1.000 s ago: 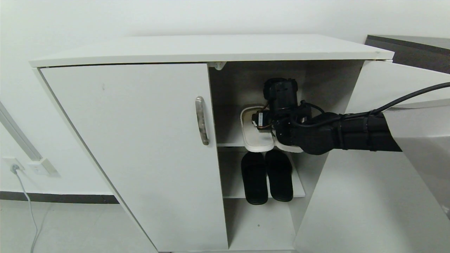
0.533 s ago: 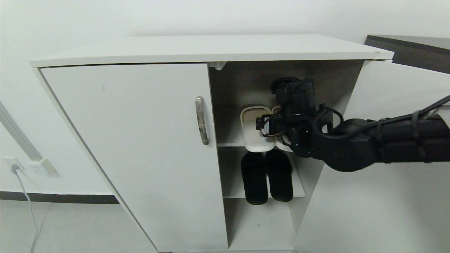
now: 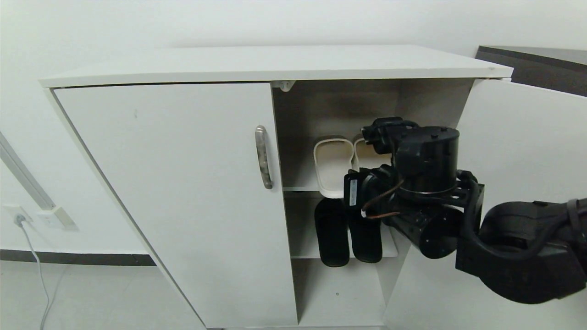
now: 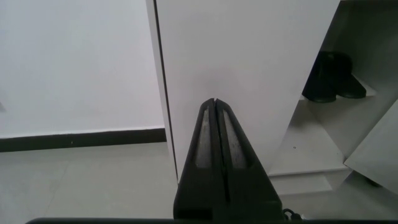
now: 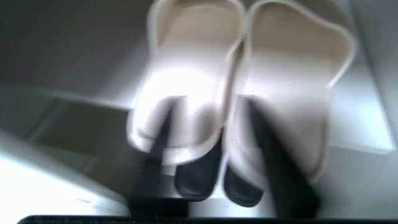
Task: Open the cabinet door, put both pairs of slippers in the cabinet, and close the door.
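Left tool pinched together, right tool fingers apart.

No text, number or sign can be read here. A small white label sits on the wrist of the right arm, in front of the open side of the cabinet, but its print is too small to make out.
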{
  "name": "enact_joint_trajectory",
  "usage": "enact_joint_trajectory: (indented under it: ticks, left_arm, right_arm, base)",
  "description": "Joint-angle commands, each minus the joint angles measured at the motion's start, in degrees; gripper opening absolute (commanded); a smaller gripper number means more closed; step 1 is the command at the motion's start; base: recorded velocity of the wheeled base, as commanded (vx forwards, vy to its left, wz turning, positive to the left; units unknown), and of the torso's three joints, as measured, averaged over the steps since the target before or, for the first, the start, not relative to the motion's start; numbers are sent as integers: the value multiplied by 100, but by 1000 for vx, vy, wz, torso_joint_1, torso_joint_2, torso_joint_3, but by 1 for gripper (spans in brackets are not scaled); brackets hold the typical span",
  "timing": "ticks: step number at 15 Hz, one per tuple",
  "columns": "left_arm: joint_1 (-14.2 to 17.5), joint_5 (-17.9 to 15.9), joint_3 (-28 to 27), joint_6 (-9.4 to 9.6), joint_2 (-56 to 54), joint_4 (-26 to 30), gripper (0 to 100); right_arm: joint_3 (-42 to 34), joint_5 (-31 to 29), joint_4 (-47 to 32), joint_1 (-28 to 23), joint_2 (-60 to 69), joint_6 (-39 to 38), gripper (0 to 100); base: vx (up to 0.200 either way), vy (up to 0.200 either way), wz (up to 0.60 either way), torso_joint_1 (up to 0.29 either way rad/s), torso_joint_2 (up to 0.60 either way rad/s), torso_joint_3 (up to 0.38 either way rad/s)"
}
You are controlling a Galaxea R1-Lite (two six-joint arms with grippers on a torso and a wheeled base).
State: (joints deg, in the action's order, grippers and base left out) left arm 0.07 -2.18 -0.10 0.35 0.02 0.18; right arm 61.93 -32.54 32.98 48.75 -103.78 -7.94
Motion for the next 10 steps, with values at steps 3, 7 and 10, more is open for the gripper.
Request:
enact_joint_trajectory:
  ticks: [3, 7, 10]
  left_arm:
    - [1, -2, 1, 0, 6, -1, 0]
    - [1, -2, 1, 0, 6, -1, 0]
    - [1, -2, 1, -9, -2, -1, 0]
  right_arm:
    - [-770, 81, 701, 293, 33, 187, 0]
    - [-796, 98, 912, 275, -292, 231, 0]
    - [-946, 98, 1246, 267, -415, 468, 0]
  base:
    - [0, 0, 0, 0, 0, 0]
    - [0, 0, 0, 0, 0, 0]
    - [0, 0, 0, 0, 0, 0]
